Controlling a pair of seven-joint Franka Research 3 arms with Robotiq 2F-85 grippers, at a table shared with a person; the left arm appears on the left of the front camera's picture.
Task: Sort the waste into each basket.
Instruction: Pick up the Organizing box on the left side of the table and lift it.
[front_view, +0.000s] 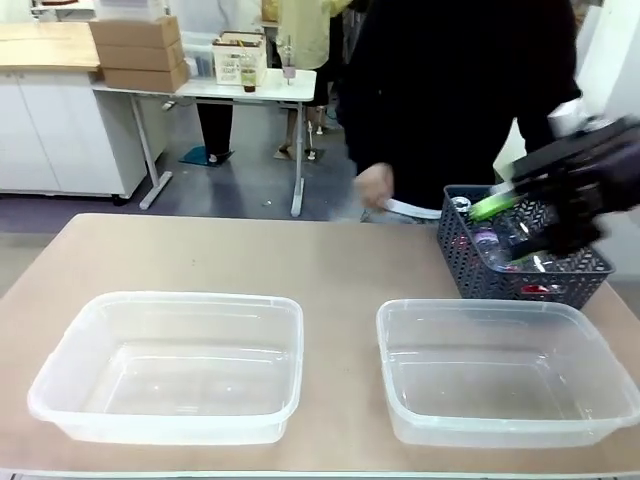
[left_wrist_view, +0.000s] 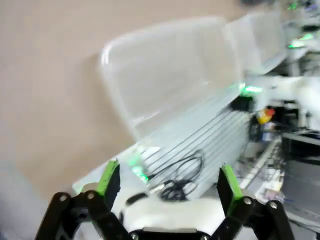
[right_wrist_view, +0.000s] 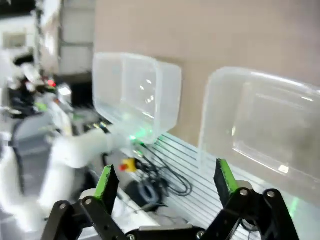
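While the right gripper (front_view: 520, 215) is held wide over the grey basket (front_view: 480, 272), cans (front_view: 460, 205) lie at nine o'clock.

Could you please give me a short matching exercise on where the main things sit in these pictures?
Things:
1. left clear tub
2. right clear tub
3. dark grey lattice basket
4. right claw

Places or states:
A. over the lattice basket, open
B. holding cans and bottles, far right of the table
C. empty, near left
D. empty, just in front of the lattice basket

Pairs: 1-C, 2-D, 3-B, 4-A
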